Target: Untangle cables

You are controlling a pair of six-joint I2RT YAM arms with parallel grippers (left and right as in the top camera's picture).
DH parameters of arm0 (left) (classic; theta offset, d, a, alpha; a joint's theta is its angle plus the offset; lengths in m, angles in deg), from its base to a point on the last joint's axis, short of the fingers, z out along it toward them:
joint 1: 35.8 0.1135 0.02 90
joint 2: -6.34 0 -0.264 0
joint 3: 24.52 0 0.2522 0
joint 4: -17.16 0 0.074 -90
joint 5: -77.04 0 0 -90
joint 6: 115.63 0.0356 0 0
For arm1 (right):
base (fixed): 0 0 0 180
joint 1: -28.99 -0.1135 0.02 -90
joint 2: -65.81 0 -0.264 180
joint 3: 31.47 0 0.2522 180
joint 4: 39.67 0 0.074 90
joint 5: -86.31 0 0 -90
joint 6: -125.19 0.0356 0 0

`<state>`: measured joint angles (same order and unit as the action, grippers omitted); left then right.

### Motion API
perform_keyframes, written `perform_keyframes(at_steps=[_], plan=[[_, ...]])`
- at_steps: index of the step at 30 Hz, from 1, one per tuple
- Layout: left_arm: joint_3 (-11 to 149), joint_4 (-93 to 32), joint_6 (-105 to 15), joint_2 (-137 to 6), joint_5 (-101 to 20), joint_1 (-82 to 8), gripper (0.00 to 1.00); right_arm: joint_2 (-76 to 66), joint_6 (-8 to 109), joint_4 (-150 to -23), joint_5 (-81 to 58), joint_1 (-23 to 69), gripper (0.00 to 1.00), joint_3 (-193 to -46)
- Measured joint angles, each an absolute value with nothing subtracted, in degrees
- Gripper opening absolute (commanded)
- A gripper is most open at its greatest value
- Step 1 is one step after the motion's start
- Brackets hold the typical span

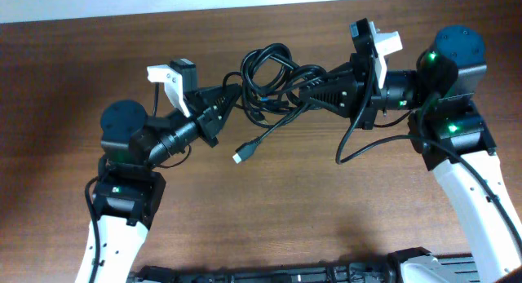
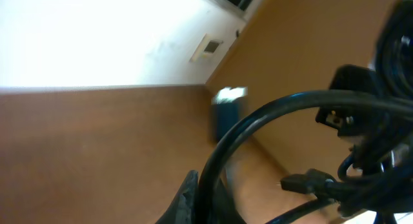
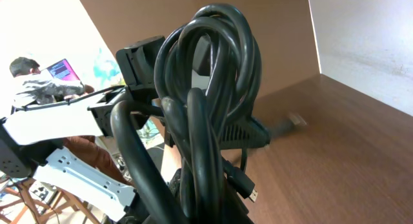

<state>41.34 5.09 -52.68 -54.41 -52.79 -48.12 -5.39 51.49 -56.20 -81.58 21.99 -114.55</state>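
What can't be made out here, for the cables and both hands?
1. Left hand: which strand of the cables it grips. It is black on black overhead, and the left wrist view crops the grip at the bottom edge.
2. Right hand: fingers hidden behind the cables in the right wrist view.
3. Cable count and crossings: too small overhead, too close in the wrist views.
4. Dangling plug: type too small overhead.

Black cables (image 1: 277, 94), silver-tipped plug (image 1: 239, 157), brown wood-grain table (image 1: 285, 218), white arm casings (image 1: 481, 205)

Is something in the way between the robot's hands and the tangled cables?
No, nothing visible is. The left gripper is shut on a strand at the left side of the cables, and the right gripper is shut on their right side.
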Motion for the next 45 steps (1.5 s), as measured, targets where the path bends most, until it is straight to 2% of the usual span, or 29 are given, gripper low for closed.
perform_keyframes(at_steps=[7, 8, 9, 10, 11, 14, 19, 25, 30, 32, 34, 35, 36, 37, 38, 41, 43, 44, 45], plan=[[41.7, -3.6, -73.6, -54.1, -51.5, -48.2, 0.00, -5.6, 51.5, -56.4, -81.6, 21.7, 0.04, -114.5], [41.7, -4.8, -79.1, -54.1, -51.4, -48.2, 0.45, -5.6, 51.5, -56.4, -81.6, 21.7, 0.04, -114.5], [41.7, -5.0, -81.4, -54.1, -51.4, -48.2, 0.78, -5.6, 51.4, -56.4, -81.6, 21.7, 0.04, -114.5], [41.7, -4.5, -81.9, -54.1, -51.3, -48.2, 0.96, -5.6, 51.6, -56.4, -82.0, 21.7, 0.04, -114.5], [41.6, -3.5, -82.2, -54.2, -50.1, -47.5, 0.99, -5.4, 51.7, -56.3, -82.9, 22.0, 0.04, -114.6], [41.1, 2.0, -78.1, -52.9, -48.2, -46.7, 0.99, -5.4, 51.7, -56.2, -84.2, 22.1, 0.04, -114.6], [41.0, 9.2, -55.6, -42.1, -45.7, -46.6, 0.99, -5.2, 51.7, -61.1, -81.4, 22.1, 0.04, -114.7], [41.0, 16.7, -52.0, -41.8, -49.2, -46.6, 0.99, -5.2, 50.6, -62.2, -77.4, 22.1, 0.04, -114.7], [41.0, 16.2, -55.5, -41.6, -57.8, -46.7, 0.99, -5.2, 37.0, -65.8, -70.3, 12.9, 0.04, -114.8], [41.2, 11.5, -56.1, -42.2, -59.8, -46.7, 0.83, -5.2, 33.9, -65.5, -68.8, 10.1, 0.04, -114.8], [41.1, 7.5, -56.7, -43.3, -60.4, -46.7, 0.83, -5.2, 32.7, -65.6, -68.1, 9.8, 0.04, -114.8], [41.1, 6.4, -56.7, -43.7, -60.6, -46.7, 0.63, -5.2, 31.9, -65.4, -68.1, 9.8, 0.04, -114.8], [41.1, 6.4, -56.7, -43.7, -60.6, -46.7, 0.30, -5.2, 31.7, -65.4, -68.2, 9.8, 0.04, -114.8], [41.1, 6.4, -56.7, -43.7, -60.6, -46.7, 0.13, -5.2, 31.6, -65.4, -68.3, 9.8, 0.04, -114.8], [41.1, 6.4, -56.9, -43.7, -60.6, -46.7, 0.00, -5.2, 31.5, -65.4, -68.5, 9.8, 0.04, -114.8], [41.1, 6.4, -56.7, -43.7, -61.1, -46.7, 0.00, -5.2, 31.5, -66.0, -69.1, 9.6, 0.06, -114.8], [41.1, 6.4, -56.7, -43.7, -61.0, -46.7, 0.00, -5.1, 31.5, -66.8, -69.1, 9.5, 0.42, -114.8], [41.1, 6.3, -56.7, -43.7, -60.9, -46.7, 0.00, -5.2, 31.4, -67.3, -69.1, 9.4, 0.72, -114.9], [41.1, 6.2, -56.7, -43.8, -60.2, -46.8, 0.00, -5.1, 31.3, -69.4, -68.4, 9.3, 0.86, -115.0]])
